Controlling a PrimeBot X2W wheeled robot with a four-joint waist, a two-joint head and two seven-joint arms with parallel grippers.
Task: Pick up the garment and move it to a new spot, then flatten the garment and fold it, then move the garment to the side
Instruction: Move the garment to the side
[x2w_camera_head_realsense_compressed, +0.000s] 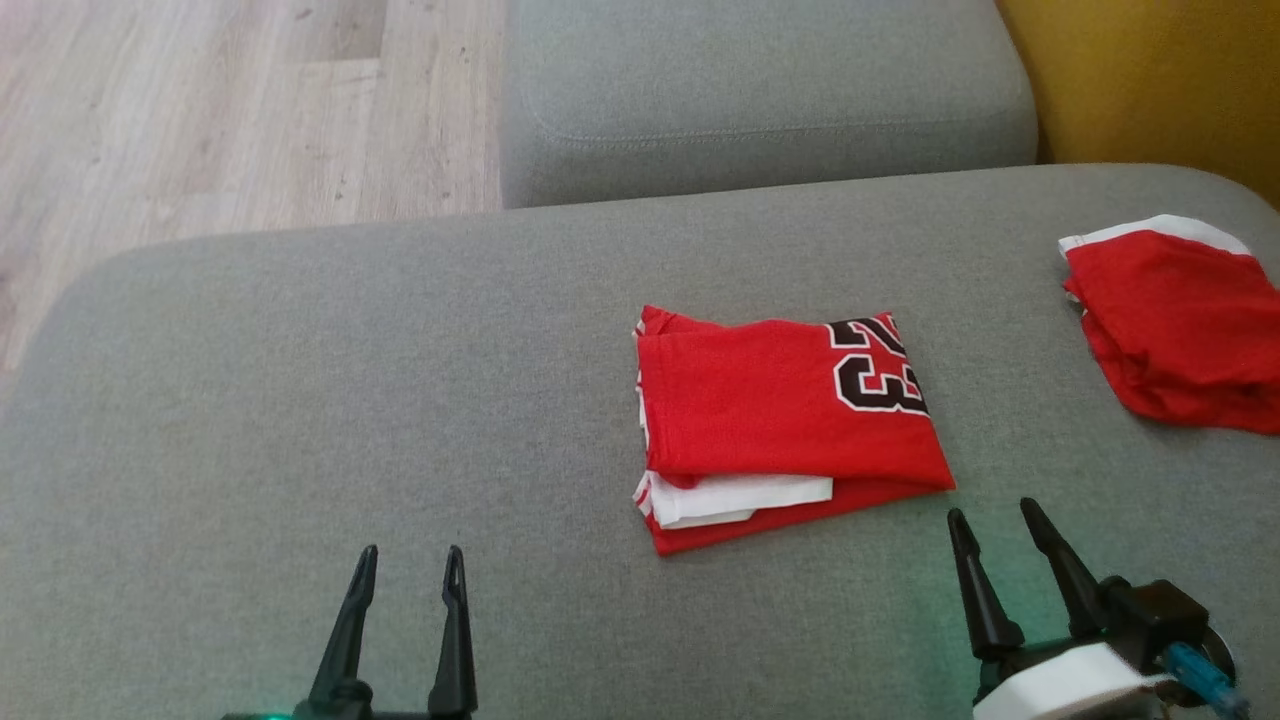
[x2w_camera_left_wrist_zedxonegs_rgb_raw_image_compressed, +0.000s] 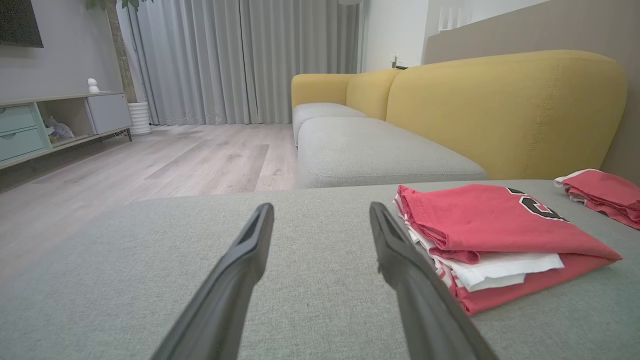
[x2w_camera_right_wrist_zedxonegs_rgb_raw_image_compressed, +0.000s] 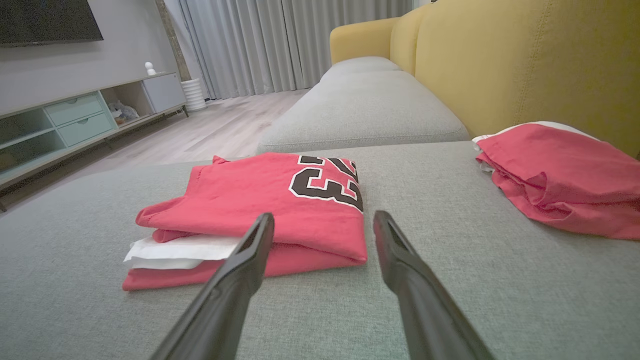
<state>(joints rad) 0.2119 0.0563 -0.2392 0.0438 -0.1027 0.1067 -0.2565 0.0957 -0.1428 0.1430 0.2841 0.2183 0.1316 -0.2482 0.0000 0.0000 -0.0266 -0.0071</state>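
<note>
A red jersey (x2w_camera_head_realsense_compressed: 780, 420) with a black number and a white layer poking out lies folded in a flat rectangle on the grey sofa cushion (x2w_camera_head_realsense_compressed: 300, 400). It also shows in the left wrist view as the folded jersey (x2w_camera_left_wrist_zedxonegs_rgb_raw_image_compressed: 495, 235) and in the right wrist view as the jersey (x2w_camera_right_wrist_zedxonegs_rgb_raw_image_compressed: 260, 210). My right gripper (x2w_camera_head_realsense_compressed: 990, 520) hovers open just in front of the jersey's near right corner, holding nothing. My left gripper (x2w_camera_head_realsense_compressed: 412, 558) stands open at the lower left, well apart from the jersey. The open left gripper (x2w_camera_left_wrist_zedxonegs_rgb_raw_image_compressed: 320, 210) and the open right gripper (x2w_camera_right_wrist_zedxonegs_rgb_raw_image_compressed: 322, 217) hold nothing.
A second red garment (x2w_camera_head_realsense_compressed: 1180, 330) with a white band lies crumpled at the cushion's far right. Behind is another grey seat cushion (x2w_camera_head_realsense_compressed: 760, 90) and a yellow backrest (x2w_camera_head_realsense_compressed: 1150, 70). Wooden floor (x2w_camera_head_realsense_compressed: 200, 110) lies past the cushion's far left edge.
</note>
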